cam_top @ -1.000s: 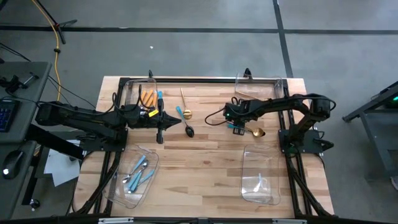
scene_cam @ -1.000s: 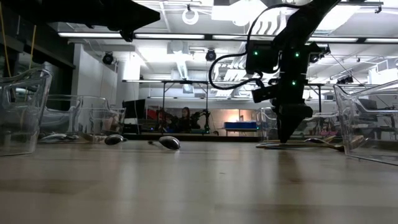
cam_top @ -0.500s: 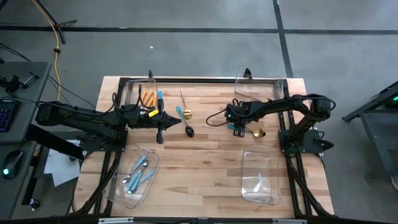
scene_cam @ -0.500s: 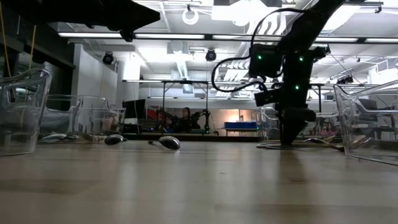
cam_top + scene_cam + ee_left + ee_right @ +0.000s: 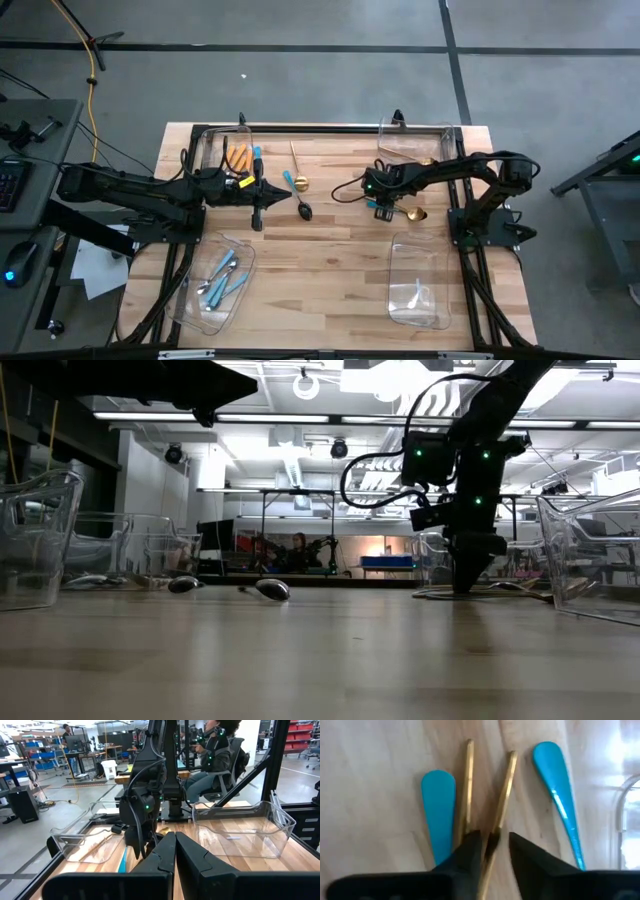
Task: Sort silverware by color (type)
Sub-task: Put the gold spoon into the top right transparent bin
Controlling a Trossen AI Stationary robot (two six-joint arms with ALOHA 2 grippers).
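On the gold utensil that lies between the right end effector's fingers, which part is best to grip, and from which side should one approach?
Grip the thin gold handle, from straight above. It lies flat on the table, with another gold handle and two teal handles close beside it, so only a narrow pinch across its width fits. The right end effector already straddles it, open. The left end effector waits shut.

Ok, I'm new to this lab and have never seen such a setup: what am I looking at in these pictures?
Two robot arms at a wooden table are sorting cutlery into clear bins. One camera looks straight down, one sits at table height, and one rides on each wrist. The left gripper waits mid-table, jaws shut and empty. The right gripper is down at the table, jaws open astride a gold handle, not yet holding it. One bin holds orange-handled pieces, another holds blue-handled ones. A blue-handled spoon lies loose.
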